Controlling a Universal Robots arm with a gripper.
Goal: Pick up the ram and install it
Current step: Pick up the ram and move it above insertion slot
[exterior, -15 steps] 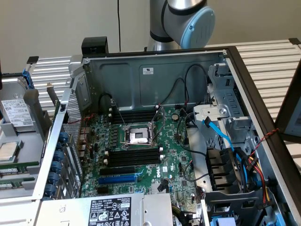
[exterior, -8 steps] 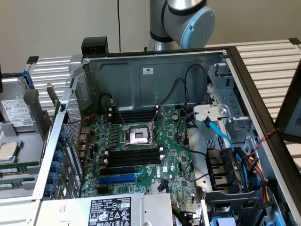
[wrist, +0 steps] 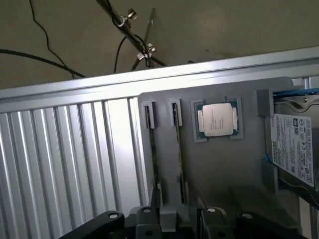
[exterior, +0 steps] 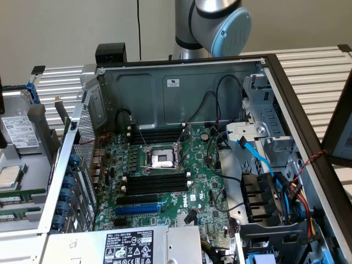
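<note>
- The end effector (wrist: 172, 221) hangs released, jaws spread, over a gray tray (wrist: 219, 167).
- The ram (wrist: 178, 149) stands on edge in a tray slot, seemingly right by the end effector.

Arm (exterior: 220, 25) cropped, ram (wrist: 178, 149) chips hidden

You see an open computer case (exterior: 181, 82) on the ribbed tabletop (exterior: 313, 66), its green motherboard (exterior: 203, 192) bearing a processor socket (exterior: 162, 159). In the wrist view, a gray tray (wrist: 219, 164) holds a processor (wrist: 218, 119) near a hard drive (wrist: 294, 149).
</note>
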